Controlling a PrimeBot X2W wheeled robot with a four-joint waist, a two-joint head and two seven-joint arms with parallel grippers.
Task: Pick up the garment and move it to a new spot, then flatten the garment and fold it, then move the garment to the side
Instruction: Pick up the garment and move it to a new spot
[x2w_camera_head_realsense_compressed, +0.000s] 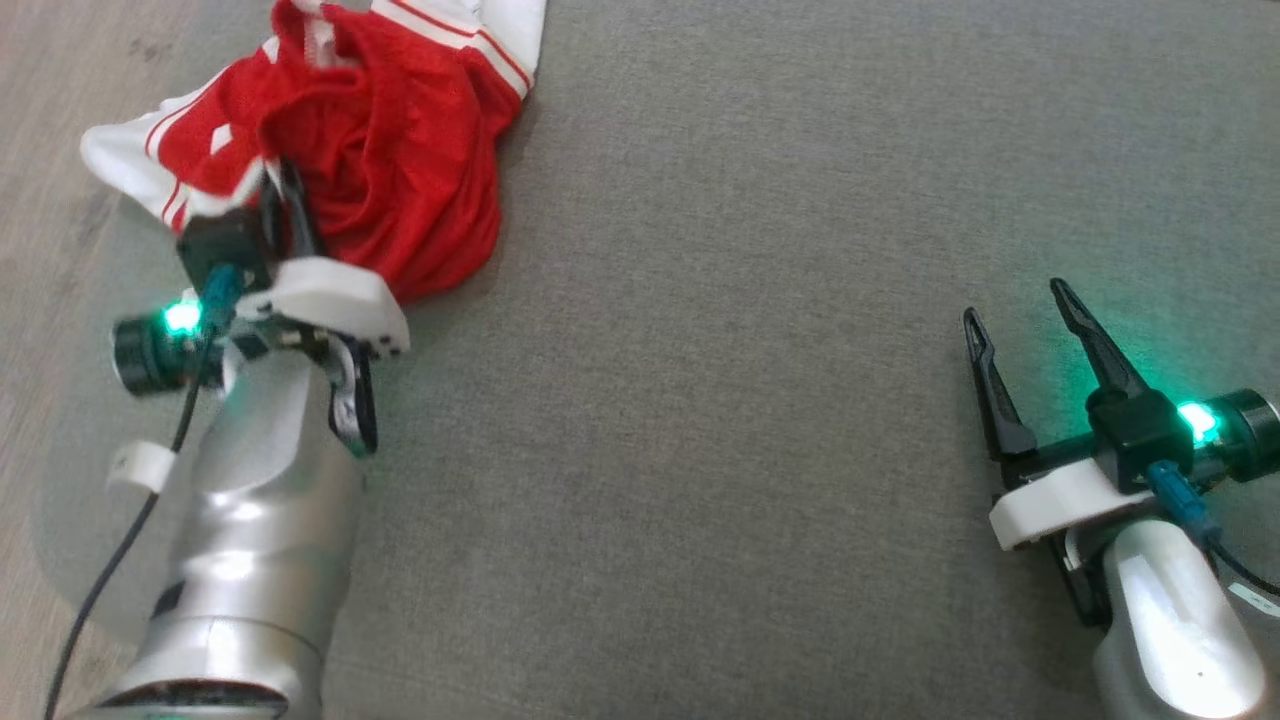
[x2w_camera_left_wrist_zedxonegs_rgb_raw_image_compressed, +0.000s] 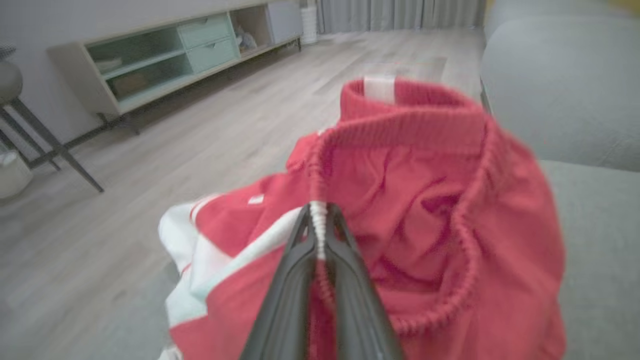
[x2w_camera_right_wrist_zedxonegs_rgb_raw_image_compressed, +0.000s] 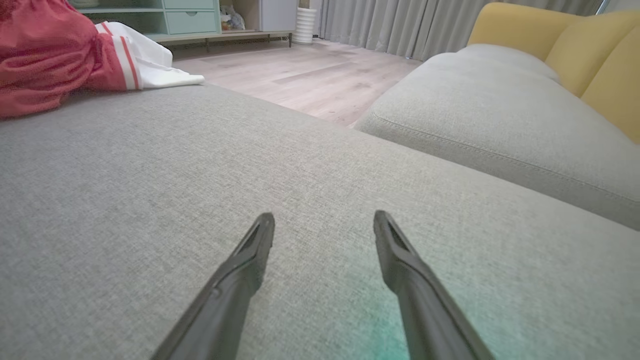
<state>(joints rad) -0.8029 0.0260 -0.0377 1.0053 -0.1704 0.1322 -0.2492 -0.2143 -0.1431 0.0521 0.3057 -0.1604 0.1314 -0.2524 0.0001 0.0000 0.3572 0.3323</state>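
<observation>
Pinches the garment (x2w_camera_left_wrist_zedxonegs_rgb_raw_image_compressed: 430, 200) with the left gripper (x2w_camera_left_wrist_zedxonegs_rgb_raw_image_compressed: 320, 211), fingers pressed tight together, arm reaching forward. Holds the right gripper (x2w_camera_right_wrist_zedxonegs_rgb_raw_image_compressed: 324, 220) low on the other side, fingers spread wide apart.

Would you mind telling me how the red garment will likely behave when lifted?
Probably floppy: the garment lies crumpled in soft folds. Likely light, as the fabric looks thin. The left gripper pinches only its ribbed edge, so the rest should dangle.
</observation>
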